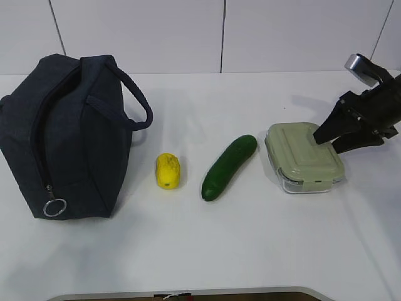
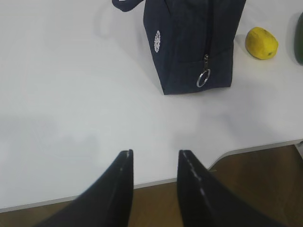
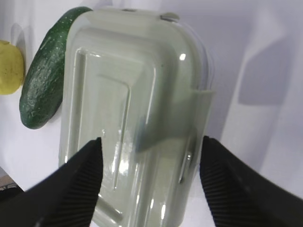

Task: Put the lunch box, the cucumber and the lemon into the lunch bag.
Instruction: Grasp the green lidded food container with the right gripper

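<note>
The lunch box (image 1: 304, 157) with its sage-green lid sits at the right of the table and fills the right wrist view (image 3: 132, 109). My right gripper (image 3: 150, 146) is open just above its lid, with its jaws spread much narrower than the box; in the exterior view it (image 1: 327, 133) hovers over the box's right end. The cucumber (image 1: 229, 167) lies left of the box, also in the right wrist view (image 3: 45, 80). The lemon (image 1: 168, 170) lies between cucumber and lunch bag (image 1: 62, 138). My left gripper (image 2: 155, 153) is open and empty over the table's front edge, short of the bag (image 2: 194, 42).
The bag stands at the far left with its zipper closed and its ring pull (image 1: 54, 207) hanging low. The table's front edge (image 2: 236, 151) runs under my left gripper. A white panelled wall (image 1: 219, 31) stands behind.
</note>
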